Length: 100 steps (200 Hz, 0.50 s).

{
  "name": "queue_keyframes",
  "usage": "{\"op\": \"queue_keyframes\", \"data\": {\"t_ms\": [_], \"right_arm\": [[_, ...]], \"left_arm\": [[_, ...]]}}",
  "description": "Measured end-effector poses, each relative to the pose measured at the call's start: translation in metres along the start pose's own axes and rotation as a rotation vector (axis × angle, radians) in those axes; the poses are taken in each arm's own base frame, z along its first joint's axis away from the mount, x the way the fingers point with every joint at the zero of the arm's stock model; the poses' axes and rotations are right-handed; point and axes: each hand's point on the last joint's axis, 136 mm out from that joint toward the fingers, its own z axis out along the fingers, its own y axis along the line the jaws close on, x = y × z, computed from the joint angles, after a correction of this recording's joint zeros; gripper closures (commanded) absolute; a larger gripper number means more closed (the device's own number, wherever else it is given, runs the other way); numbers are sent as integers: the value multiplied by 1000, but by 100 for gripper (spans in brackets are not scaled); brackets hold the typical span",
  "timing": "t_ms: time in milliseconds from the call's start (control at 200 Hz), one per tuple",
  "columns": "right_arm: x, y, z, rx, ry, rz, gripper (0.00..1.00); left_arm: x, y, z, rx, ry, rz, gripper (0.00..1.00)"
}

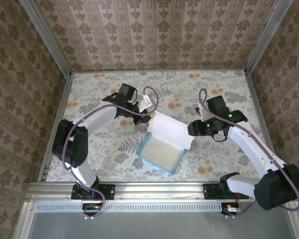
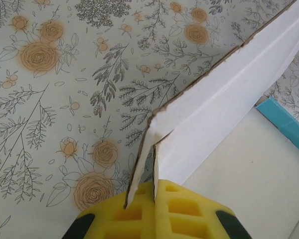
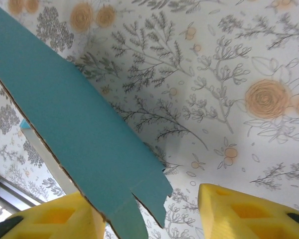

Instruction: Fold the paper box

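My left end effector is pinched shut on a small corner tab of the paper box, a shallow tray of thin card, turquoise-blue outside and white inside. The tab's edge runs down between my yellow foam pads. From that tab the tall white panel rises at a slant, away from my wrist and above the tray floor.

My right end effector is about half open and holds nothing. The turquoise outer face of the same panel slants past its left-hand pad, and the other pad stands well apart over bare table. I cannot tell for sure whether the card touches that pad or only passes just beside it.

In the top view the box sits in the middle of the floral-printed table, between my two arms. Its low walls are already up, and the panel is lifted along the far side.

I judge this step to be the raising and folding over of that long panel, about midway through the task. Next, my right side needs to close on its end of the panel so both ends move together. Then the panel must swing about its crease without buckling the thin card.
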Motion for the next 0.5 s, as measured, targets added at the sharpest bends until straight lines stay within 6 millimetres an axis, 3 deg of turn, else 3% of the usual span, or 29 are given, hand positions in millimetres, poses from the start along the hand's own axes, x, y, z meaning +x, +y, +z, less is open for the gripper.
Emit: {"op": "queue_keyframes", "data": {"t_ms": [320, 500], "right_arm": [[23, 4, 15, 4, 69, -1, 65], [24, 5, 16, 16, 65, 0, 72]], "left_arm": [[1, 2, -1, -7, 1, -11, 100], [1, 2, -1, -7, 0, -27, 100]]}}
